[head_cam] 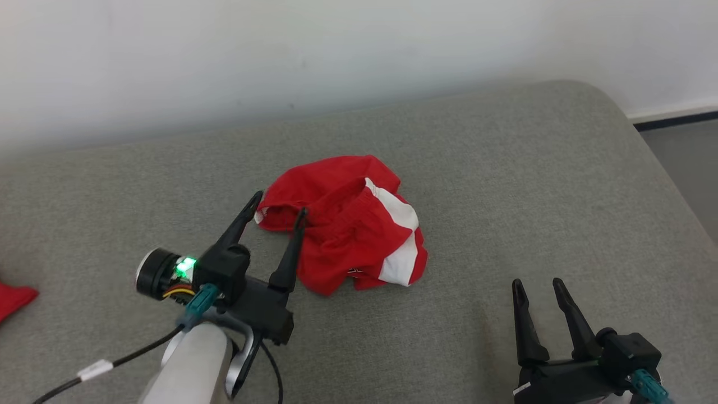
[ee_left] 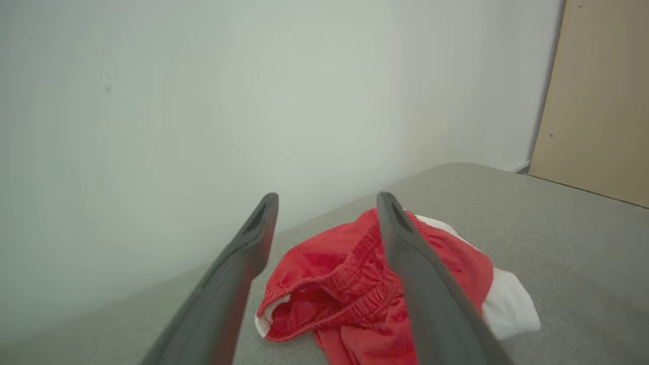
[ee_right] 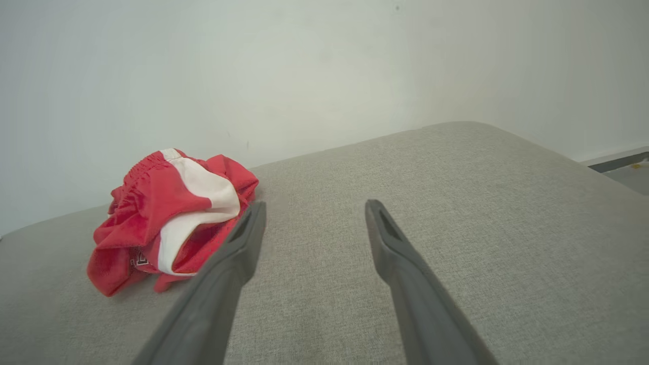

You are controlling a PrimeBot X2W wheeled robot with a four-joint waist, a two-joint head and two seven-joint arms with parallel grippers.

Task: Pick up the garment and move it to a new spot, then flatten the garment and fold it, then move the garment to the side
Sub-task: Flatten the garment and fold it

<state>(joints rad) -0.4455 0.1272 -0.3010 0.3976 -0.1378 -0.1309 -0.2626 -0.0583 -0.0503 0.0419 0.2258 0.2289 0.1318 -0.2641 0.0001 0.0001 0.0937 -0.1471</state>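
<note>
The garment (head_cam: 350, 224) is a crumpled pair of red shorts with white side panels, lying in a heap near the middle of the grey cushioned surface (head_cam: 505, 185). My left gripper (head_cam: 279, 203) stands open at its left edge, fingertips over the elastic waistband, nothing between them. In the left wrist view the garment (ee_left: 355, 284) lies just beyond and between the two fingers of the left gripper (ee_left: 328, 200). My right gripper (head_cam: 537, 283) is open at the lower right, well clear of the cloth. The right wrist view shows the garment (ee_right: 167, 223) off to the left of the right gripper (ee_right: 313, 204).
A white wall (head_cam: 280, 56) runs along the back of the surface. Another red cloth (head_cam: 14, 298) peeks in at the left edge. The surface's rounded right corner drops to the floor (head_cam: 687, 151). A tan panel (ee_left: 598, 101) stands at the far right.
</note>
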